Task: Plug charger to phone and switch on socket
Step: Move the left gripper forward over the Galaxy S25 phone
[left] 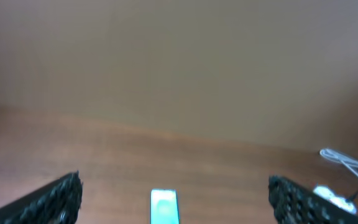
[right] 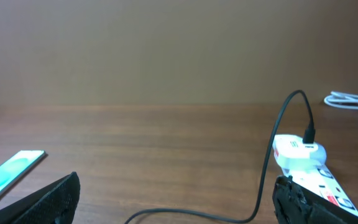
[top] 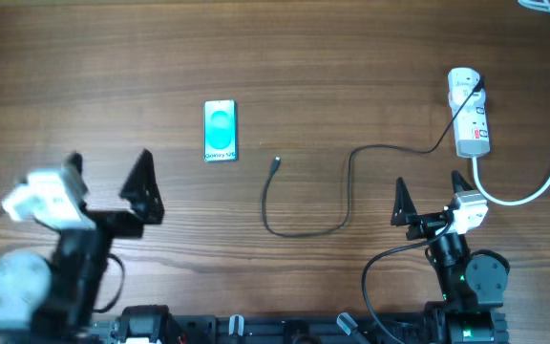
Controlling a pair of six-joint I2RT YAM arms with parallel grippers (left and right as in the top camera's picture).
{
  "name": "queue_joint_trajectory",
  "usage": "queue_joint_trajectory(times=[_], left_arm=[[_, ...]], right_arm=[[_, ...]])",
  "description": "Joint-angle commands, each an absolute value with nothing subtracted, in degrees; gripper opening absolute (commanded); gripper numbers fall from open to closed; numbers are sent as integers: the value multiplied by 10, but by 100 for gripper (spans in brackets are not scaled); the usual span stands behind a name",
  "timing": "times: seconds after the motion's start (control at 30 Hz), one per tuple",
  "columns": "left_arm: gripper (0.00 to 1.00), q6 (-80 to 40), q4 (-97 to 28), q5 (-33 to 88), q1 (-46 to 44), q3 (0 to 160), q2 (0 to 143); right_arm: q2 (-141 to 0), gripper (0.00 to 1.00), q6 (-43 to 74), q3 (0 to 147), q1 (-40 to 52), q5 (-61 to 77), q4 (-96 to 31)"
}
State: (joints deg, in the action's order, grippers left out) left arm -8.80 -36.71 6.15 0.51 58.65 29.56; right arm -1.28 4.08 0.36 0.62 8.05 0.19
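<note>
The phone [top: 220, 130] lies flat on the wooden table, teal screen up, left of centre. It also shows in the left wrist view [left: 164, 206] and the right wrist view [right: 8, 174]. The charger's thin black cable [top: 351, 182] loops across the table; its free plug tip [top: 275, 163] lies right of the phone, apart from it. Its other end is plugged into the white socket strip [top: 471, 119] at the far right, also in the right wrist view [right: 303, 155]. My left gripper [top: 108, 177] is open and empty, near the front left. My right gripper [top: 433, 196] is open and empty, below the socket.
A thick white cord [top: 542, 182] runs from the socket round the right side to the top right corner, and shows in the right wrist view [right: 352, 101]. The table's far edge meets a plain wall in both wrist views.
</note>
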Motion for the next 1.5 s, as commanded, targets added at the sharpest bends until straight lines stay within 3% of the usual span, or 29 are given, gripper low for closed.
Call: queue_joint_trajectory(times=[0.0, 0.17, 0.5, 0.53, 0.6, 0.63, 1.07, 1.13, 1.23, 1.27, 1.47], left_arm=[[100, -40, -449, 83, 10, 788, 461], [100, -15, -587, 83, 10, 1040, 705], [99, -19, -582, 83, 10, 1059, 935], [80, -20, -585, 84, 8, 1059, 957], [8, -24, -594, 83, 5, 1059, 984], [4, -29, -597, 83, 4, 1059, 997], [4, -112, -592, 74, -74, 1056, 1190], [15, -112, -590, 74, -90, 1056, 1217], [53, -112, -588, 74, -108, 1056, 1244], [60, -120, -587, 74, -112, 1056, 1250], [80, -153, -557, 74, -115, 1026, 1258]], right_arm=[[-10, 100, 46, 3, 8, 73, 4], [-10, 100, 46, 3, 8, 73, 4], [-10, 100, 46, 3, 8, 73, 4], [-10, 100, 46, 3, 8, 73, 4], [-10, 100, 46, 3, 8, 73, 4], [-10, 100, 46, 3, 8, 73, 4], [-10, 100, 46, 3, 8, 73, 4], [-10, 100, 46, 3, 8, 73, 4], [-10, 100, 46, 3, 8, 73, 4], [-10, 100, 46, 3, 8, 73, 4], [-10, 100, 46, 3, 8, 73, 4]])
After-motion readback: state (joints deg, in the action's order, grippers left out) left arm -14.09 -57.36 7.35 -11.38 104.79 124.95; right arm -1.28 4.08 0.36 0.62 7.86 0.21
